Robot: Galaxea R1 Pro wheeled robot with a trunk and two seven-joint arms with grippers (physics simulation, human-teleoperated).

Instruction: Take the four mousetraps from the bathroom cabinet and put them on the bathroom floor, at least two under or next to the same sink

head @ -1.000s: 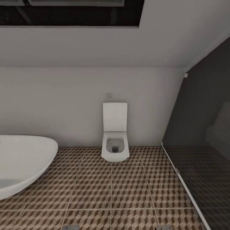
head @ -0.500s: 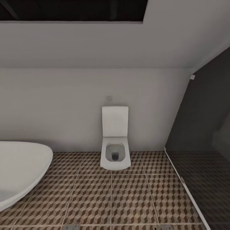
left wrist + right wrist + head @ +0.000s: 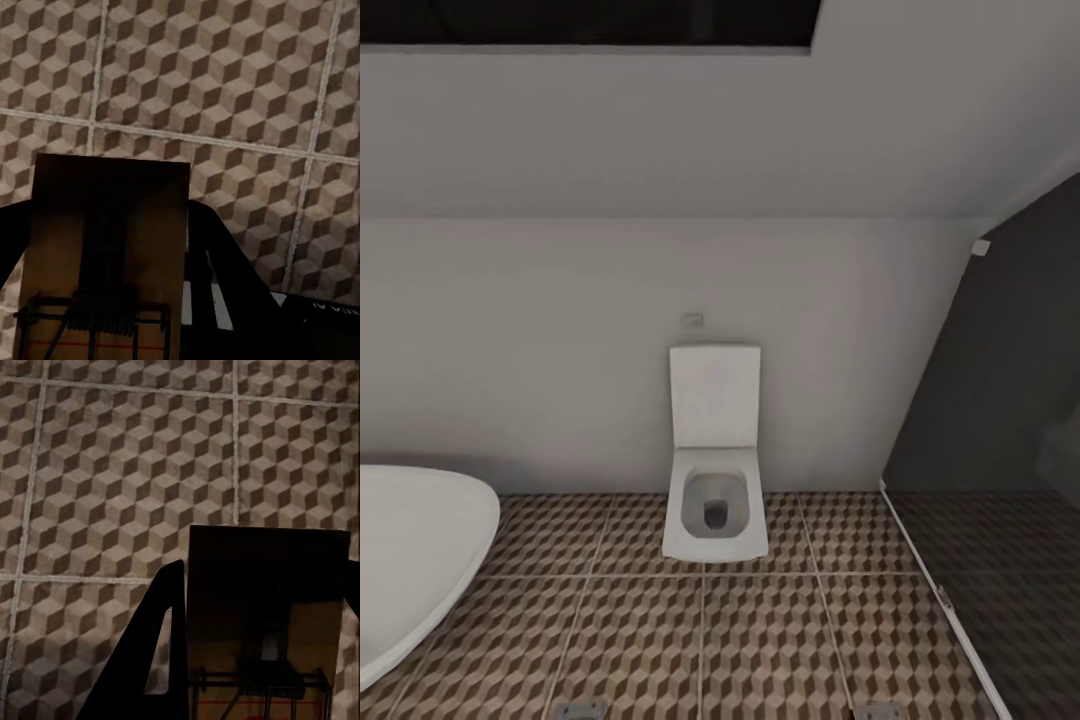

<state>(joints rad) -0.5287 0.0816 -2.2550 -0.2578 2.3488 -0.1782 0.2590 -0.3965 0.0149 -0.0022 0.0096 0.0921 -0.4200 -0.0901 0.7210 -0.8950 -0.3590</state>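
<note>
A flat brown wooden mousetrap (image 3: 105,255) with a grey wire spring is seen clamped between the dark fingers of the left gripper (image 3: 105,300), above the cube-patterned bathroom floor (image 3: 225,97). A second mousetrap (image 3: 266,615), of the same flat rectangular build, is gripped likewise by the right gripper (image 3: 262,660). In the head view, a squarish white toilet (image 3: 715,500) is set against the plain wall. A glossy rounded white basin (image 3: 410,560) is noted at the left edge. Open tiled floor lies between them; a dark glass partition (image 3: 1000,450) bounds the right side.

no readable text, faint pale marks on dark arm part (image 3: 330,306), too blurred to read
</note>
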